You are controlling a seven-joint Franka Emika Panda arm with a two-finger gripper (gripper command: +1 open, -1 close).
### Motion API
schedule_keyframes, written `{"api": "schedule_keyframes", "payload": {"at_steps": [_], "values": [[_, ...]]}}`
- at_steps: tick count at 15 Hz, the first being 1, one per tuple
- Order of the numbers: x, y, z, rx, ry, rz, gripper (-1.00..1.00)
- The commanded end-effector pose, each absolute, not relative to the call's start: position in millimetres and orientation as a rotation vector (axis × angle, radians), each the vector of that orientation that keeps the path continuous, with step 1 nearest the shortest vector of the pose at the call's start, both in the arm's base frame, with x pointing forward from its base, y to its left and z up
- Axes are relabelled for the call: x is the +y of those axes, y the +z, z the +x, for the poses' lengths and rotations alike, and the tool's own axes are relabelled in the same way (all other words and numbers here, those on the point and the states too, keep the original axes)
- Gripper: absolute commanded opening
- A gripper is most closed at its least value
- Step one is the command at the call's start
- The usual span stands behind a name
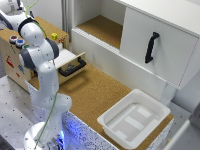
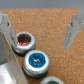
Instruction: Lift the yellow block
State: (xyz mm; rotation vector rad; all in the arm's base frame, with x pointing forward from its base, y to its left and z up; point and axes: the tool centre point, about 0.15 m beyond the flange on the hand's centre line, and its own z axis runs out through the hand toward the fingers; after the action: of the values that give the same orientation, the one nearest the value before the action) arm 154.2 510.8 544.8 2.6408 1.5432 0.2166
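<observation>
Nothing's lifted yet: the yellow block (image 1: 54, 36) sits untouched at two o'clock from the knobs (image 2: 23, 42), while the gripper (image 2: 42, 30) hangs wide open, empty.

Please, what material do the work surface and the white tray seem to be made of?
The brown speckled work surface looks like cork board: grainy, matte, without shine. The white rectangular tray seems to be plastic: smooth, slightly glossy walls with rounded corners, though painted metal cannot be excluded.

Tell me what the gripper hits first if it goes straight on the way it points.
Probably bare cork top between the open fingers; the red knob and blue knob sit just off that line. Depth is unclear.
</observation>
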Motion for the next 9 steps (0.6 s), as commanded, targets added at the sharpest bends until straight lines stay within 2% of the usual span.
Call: {"api": "schedule_keyframes", "payload": {"at_steps": [1,9], "values": [[465.3,534.8,164.1,1.557,0.213,2.658,1.00],[425.0,522.6,239.9,1.761,0.225,2.624,1.00]]}}
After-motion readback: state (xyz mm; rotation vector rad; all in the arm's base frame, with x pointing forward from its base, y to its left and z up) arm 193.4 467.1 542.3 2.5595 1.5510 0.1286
